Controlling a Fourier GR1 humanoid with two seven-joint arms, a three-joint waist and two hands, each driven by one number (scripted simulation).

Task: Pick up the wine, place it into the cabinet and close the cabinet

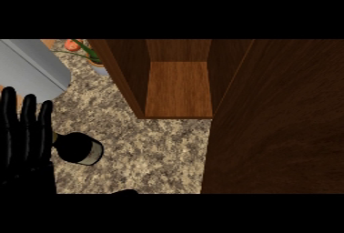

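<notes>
The wine bottle (79, 148) stands on the speckled counter (154, 154), seen from above as a dark round top with a pale label edge. My left hand (27, 136) is open at the left edge, fingers straight and pointing up, right beside the bottle's left side; whether it touches the bottle I cannot tell. The wooden cabinet (178, 88) is open, with nothing on its shelf. Its door (275, 127) is swung out and fills the right of the view. My right hand does not show.
A grey metal surface (33, 63) lies at the upper left. A potted plant with orange flowers (84, 51) stands just left of the cabinet's side wall. A small dark tip (125, 192) shows at the lower edge.
</notes>
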